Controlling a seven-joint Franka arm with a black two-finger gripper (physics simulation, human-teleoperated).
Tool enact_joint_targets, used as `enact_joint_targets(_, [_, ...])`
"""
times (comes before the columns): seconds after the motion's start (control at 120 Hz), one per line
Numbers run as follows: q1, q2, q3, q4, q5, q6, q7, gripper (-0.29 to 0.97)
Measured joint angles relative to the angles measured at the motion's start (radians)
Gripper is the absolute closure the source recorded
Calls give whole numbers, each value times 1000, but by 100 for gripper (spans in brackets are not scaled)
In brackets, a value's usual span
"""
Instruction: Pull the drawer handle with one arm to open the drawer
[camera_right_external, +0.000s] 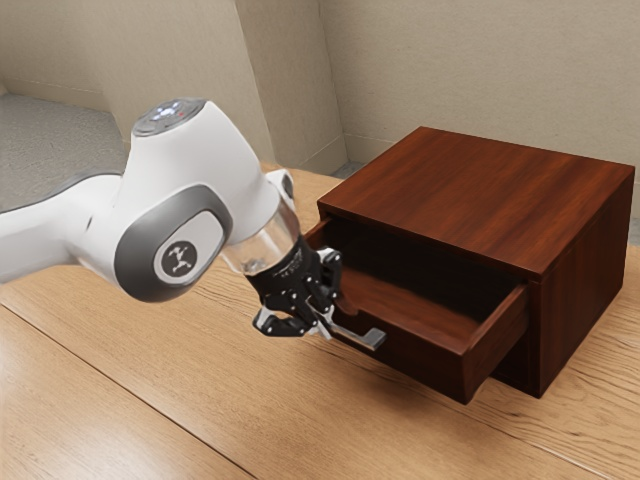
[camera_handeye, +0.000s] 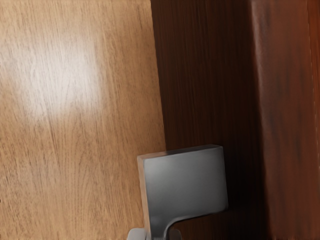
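Note:
A dark wooden cabinet (camera_right_external: 480, 190) stands on the table, and its single drawer (camera_right_external: 430, 330) is pulled partway out toward the exterior view's left. A grey metal handle (camera_right_external: 362, 336) sticks out from the drawer's front panel. My black gripper (camera_right_external: 305, 322) is at the handle's near end, its fingers closed around the bar. In the wrist view the handle's grey mount (camera_handeye: 182, 187) sits just under my hand, against the dark drawer front (camera_handeye: 205, 75).
The light wooden table (camera_right_external: 150, 420) stretches wide in front of and to the left of the cabinet in the exterior view. My white arm (camera_right_external: 170, 215) reaches in from the left. Beige walls stand behind the cabinet.

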Motion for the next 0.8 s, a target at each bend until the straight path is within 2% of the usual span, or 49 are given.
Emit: enact_joint_targets(0.8, [2,-165,-12,-168,-8,49,1,74])
